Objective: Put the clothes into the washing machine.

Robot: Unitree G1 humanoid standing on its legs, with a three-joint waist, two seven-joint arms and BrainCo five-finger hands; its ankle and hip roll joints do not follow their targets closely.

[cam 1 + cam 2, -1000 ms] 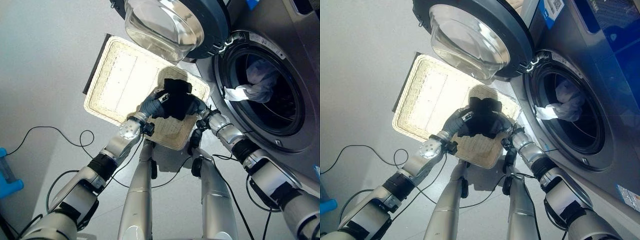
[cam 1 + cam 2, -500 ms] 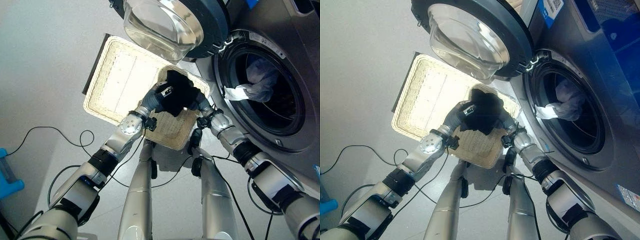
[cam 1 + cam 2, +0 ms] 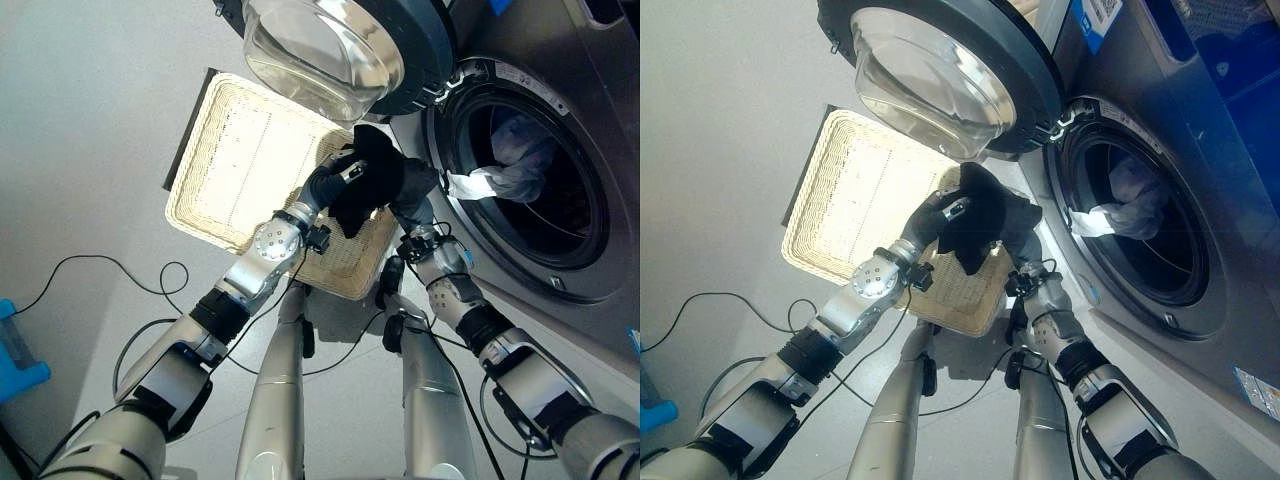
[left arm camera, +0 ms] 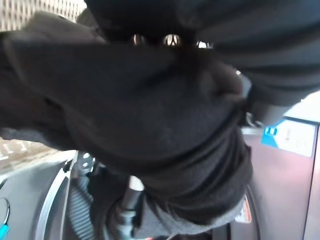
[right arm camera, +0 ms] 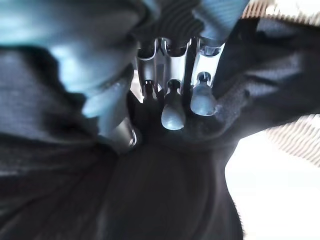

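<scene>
Both hands hold a black garment up over the far right corner of the wicker basket, close to the rim of the washing machine's open drum. My left hand grips the cloth from the left side. My right hand is partly wrapped in it on the drum side. In the right wrist view its fingers curl into the black cloth. The left wrist view has the garment bunched right in front. White and pale blue clothes lie inside the drum.
The round glass door of the washing machine stands swung open above the basket's far end. The basket lies on the grey floor to the left of the machine. A blue object sits at the left edge.
Both hands have lifted the black garment off the basket's floor and carried it up and right, toward the drum's rim. It now hangs clear of the wicker.
</scene>
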